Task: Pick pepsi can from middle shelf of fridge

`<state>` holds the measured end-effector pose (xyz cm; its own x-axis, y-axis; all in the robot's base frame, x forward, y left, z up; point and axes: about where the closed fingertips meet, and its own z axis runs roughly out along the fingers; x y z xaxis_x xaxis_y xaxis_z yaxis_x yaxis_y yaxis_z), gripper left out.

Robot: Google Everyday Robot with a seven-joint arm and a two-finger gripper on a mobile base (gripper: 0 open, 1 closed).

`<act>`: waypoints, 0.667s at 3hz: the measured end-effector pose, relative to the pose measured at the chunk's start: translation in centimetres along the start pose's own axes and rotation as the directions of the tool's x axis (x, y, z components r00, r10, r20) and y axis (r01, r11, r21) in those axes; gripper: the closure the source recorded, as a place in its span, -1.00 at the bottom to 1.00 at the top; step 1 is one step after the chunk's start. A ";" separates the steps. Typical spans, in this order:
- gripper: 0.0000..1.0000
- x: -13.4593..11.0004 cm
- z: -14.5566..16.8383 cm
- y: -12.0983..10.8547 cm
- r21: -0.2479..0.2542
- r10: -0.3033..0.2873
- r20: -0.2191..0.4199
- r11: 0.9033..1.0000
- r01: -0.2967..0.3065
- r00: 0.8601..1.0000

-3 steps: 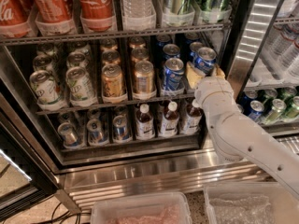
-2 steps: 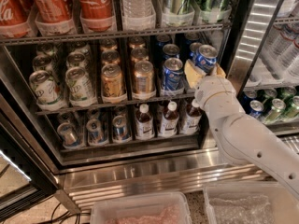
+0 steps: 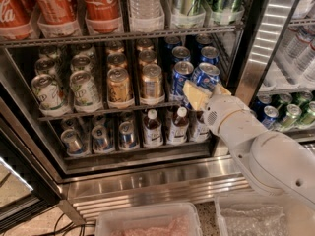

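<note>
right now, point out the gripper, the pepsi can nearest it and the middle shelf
gripper [image 3: 203, 89], camera view, its tip, at the shelf's right end
pepsi can [image 3: 203, 75], camera view, blue side of the front right can
middle shelf [image 3: 93, 114], camera view, left part of its front rail

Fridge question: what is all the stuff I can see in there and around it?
Coca-Cola drinks: three, red, top shelf left.
Water bottle: one, clear, top shelf.
White-green cans: two rows, middle shelf left.
Gold cans: two rows, middle shelf centre.
Pepsi cans: about six, blue, middle shelf right.
Small bottles: at least two, white-capped, bottom shelf.
Plastic bins: two, clear, below the fridge.
Gripper: one, cream, at the front right pepsi can.
</note>
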<state>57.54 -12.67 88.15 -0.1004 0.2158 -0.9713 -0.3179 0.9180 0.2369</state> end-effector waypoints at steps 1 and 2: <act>1.00 0.5 -2.4 1.7 -0.064 0.030 -0.066 0.997 -0.034 0.997; 1.00 0.2 -4.1 2.9 -0.160 0.055 -0.096 0.985 -0.070 0.994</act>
<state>52.72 -11.32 88.76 -0.2080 0.2332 -0.9499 -0.4564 0.8358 0.3052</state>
